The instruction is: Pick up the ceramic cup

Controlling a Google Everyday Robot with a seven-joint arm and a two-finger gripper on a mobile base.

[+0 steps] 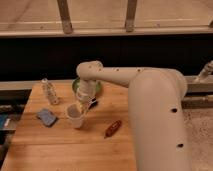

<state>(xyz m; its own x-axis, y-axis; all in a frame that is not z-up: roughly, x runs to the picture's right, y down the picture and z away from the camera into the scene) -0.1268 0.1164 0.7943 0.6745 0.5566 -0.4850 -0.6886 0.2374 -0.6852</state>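
Note:
The ceramic cup [75,116] is a small whitish handleless cup standing upright on the wooden table [65,150], left of centre. My gripper [83,106] hangs from the white arm directly over the cup's right rim, at or just inside its mouth. The round green bowl [76,85] sits behind the cup, mostly hidden by my wrist. The clear ribbed bottle [49,91] stands upright to the left of the bowl.
A blue sponge-like pad [47,117] lies left of the cup. A reddish-brown packet [113,128] lies to the cup's right. My large white arm [155,110] covers the table's right side. A dark wall and rail run behind the table.

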